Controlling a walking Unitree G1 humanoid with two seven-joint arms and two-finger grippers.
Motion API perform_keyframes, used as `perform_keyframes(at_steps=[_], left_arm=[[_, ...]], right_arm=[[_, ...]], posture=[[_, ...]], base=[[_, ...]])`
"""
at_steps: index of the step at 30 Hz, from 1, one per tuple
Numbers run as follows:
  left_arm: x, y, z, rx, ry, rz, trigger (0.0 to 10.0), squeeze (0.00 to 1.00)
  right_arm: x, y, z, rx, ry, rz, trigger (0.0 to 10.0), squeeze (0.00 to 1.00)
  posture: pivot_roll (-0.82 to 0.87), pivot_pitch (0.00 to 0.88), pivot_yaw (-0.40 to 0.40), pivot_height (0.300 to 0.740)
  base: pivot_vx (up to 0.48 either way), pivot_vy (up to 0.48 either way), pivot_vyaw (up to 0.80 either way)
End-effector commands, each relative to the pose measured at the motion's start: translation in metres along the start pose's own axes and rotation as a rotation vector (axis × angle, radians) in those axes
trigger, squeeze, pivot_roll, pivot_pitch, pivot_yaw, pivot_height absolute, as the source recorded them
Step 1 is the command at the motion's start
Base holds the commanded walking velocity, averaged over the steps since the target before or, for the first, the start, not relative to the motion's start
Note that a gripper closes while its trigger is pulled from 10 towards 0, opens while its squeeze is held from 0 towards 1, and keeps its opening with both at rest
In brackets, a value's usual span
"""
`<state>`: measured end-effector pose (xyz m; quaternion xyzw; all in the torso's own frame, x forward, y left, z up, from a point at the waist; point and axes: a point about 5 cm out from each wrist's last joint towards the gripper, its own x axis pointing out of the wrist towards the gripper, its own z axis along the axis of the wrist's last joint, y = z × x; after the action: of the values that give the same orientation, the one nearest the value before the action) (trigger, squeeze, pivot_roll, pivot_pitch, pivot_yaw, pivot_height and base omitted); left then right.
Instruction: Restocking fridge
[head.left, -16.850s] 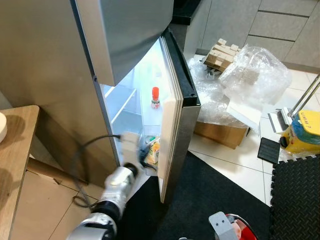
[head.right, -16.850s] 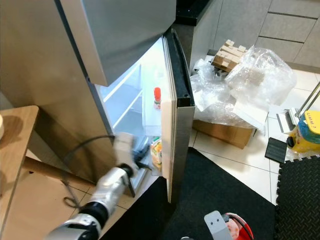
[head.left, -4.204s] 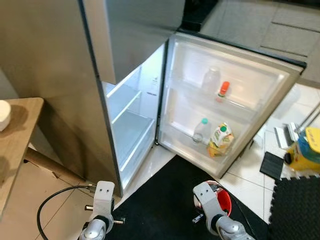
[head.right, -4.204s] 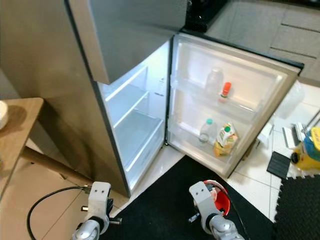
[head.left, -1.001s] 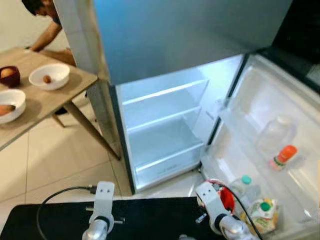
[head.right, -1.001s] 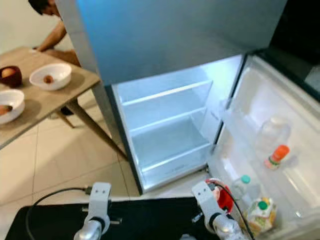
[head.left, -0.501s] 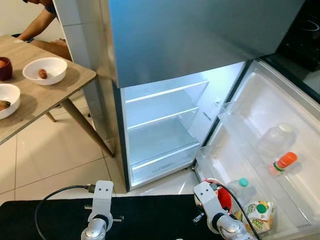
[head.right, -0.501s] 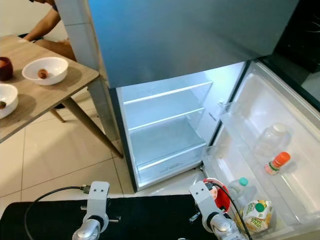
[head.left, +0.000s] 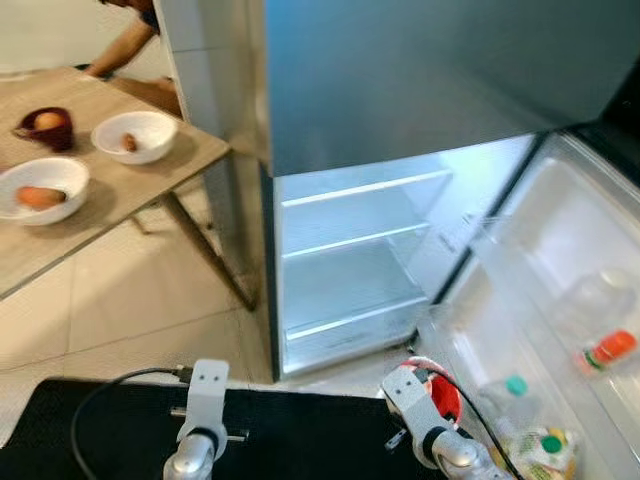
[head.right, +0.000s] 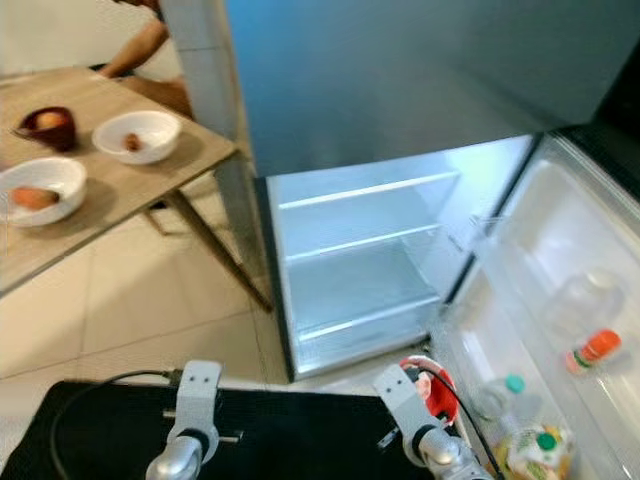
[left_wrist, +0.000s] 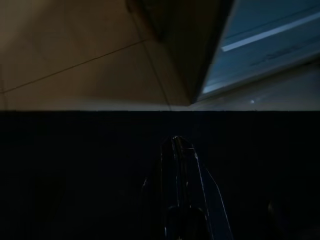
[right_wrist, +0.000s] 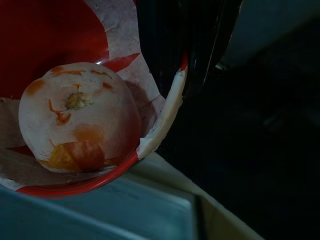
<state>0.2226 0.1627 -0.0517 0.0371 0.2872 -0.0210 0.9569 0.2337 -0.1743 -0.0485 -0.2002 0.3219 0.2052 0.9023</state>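
The fridge's lower compartment (head.left: 352, 270) stands open and lit, its glass shelves bare. Its door (head.left: 560, 290) is swung wide to the right; the racks carry a clear bottle (head.left: 592, 298), an orange-capped bottle (head.left: 606, 350), a green-capped bottle (head.left: 512, 390) and a juice carton (head.left: 545, 450). My right gripper (right_wrist: 186, 75) hangs low in front of the door, shut on the rim of a red bowl (head.left: 444, 396). A pale, orange-blotched fruit (right_wrist: 80, 117) lies in that bowl on white paper. My left gripper (left_wrist: 179, 150) hangs over the black mat (head.left: 90, 430), shut with nothing in it.
A wooden table (head.left: 110, 205) stands left of the fridge with two white bowls (head.left: 45, 185) (head.left: 135, 135) and a dark red bowl (head.left: 45, 125), each holding food. A person's arm (head.left: 130, 40) leans on its far side. Tiled floor lies between table and fridge.
The camera has turned left, so the fridge and table sit further right in the picture and more of the table shows. Both arms hang as before, the bowl still held.
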Motion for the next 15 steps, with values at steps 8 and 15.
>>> perform_keyframes(at_steps=[8, 15], left_arm=[[-0.0026, 0.0014, -0.0056, 0.007, 0.016, 0.004, 10.0, 0.0], [-0.0026, 0.0022, -0.0054, 0.002, 0.013, 0.011, 10.0, 0.0]], right_arm=[[-0.0008, -0.0029, 0.0002, 0.031, -0.014, -0.03, 10.0, 0.0], [-0.0012, -0.004, -0.001, 0.039, -0.007, -0.039, 10.0, 0.0]], posture=[[-0.13, 0.097, -0.022, 0.7], [-0.13, 0.092, -0.02, 0.7]], base=[[0.0, 0.0, 0.5], [0.0, 0.0, 0.0]])
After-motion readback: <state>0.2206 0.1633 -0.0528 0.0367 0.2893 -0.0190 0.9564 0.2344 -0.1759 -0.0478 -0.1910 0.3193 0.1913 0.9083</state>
